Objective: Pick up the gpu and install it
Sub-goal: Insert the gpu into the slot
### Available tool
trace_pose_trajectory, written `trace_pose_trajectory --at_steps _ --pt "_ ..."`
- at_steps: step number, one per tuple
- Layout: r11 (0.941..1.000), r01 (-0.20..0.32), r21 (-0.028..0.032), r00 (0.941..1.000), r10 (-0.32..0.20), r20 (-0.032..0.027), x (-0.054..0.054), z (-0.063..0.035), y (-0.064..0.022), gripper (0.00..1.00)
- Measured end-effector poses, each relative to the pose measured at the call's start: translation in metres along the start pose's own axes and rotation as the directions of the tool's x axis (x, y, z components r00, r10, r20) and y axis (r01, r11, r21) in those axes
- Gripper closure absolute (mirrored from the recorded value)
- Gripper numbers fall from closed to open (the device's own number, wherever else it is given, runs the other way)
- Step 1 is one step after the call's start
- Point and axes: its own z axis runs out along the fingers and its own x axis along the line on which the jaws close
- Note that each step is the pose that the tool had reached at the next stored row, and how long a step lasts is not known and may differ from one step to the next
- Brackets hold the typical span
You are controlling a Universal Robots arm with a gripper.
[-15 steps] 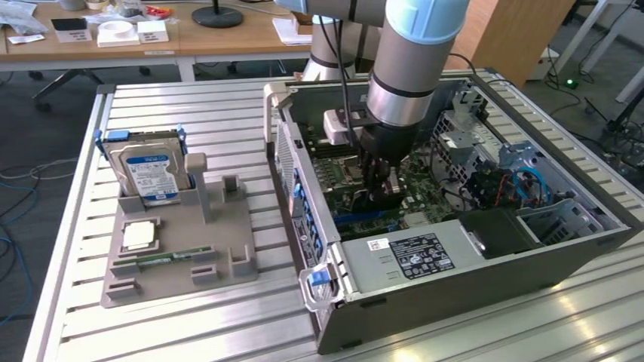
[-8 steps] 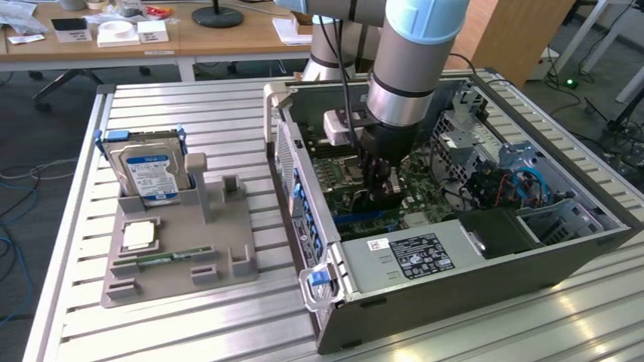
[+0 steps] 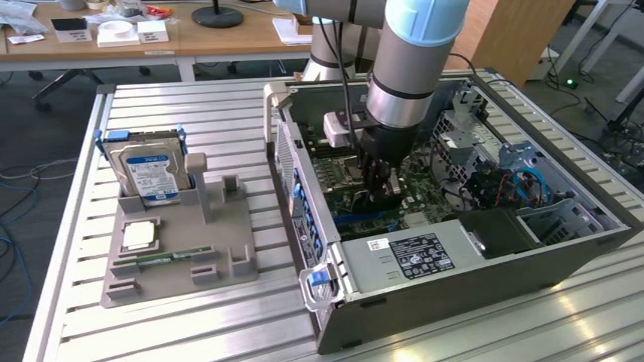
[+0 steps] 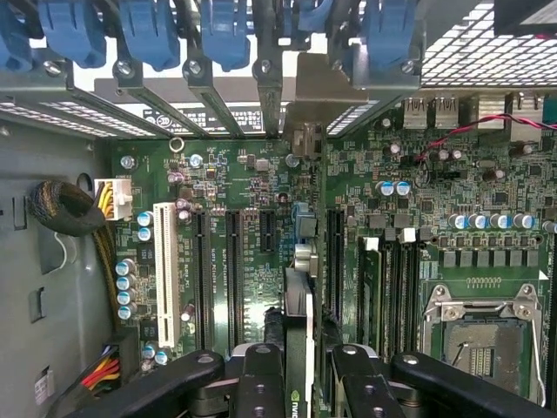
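Gripping the gpu (image 4: 300, 313) edgewise, tool (image 4: 306, 379) above motherboard (image 4: 218, 200).

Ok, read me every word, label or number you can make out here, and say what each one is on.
Nothing reads letter for letter.
On the hard drive: blue-white label, print too small.
On the computer case: black label, white print blurred.
Beside it: white sticker, too small.
On the motherboard: white printed lettering, blurred.
On the gpu, edge-on in the claw: nothing legible.
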Motion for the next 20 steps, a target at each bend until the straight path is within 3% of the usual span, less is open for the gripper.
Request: trace_pose_trajectory --at_steps 20 --pt "1.0000 0.000 0.0004 1.0000 0.000 0.0006 0.0003 -0.0018 0.0003 0.74"
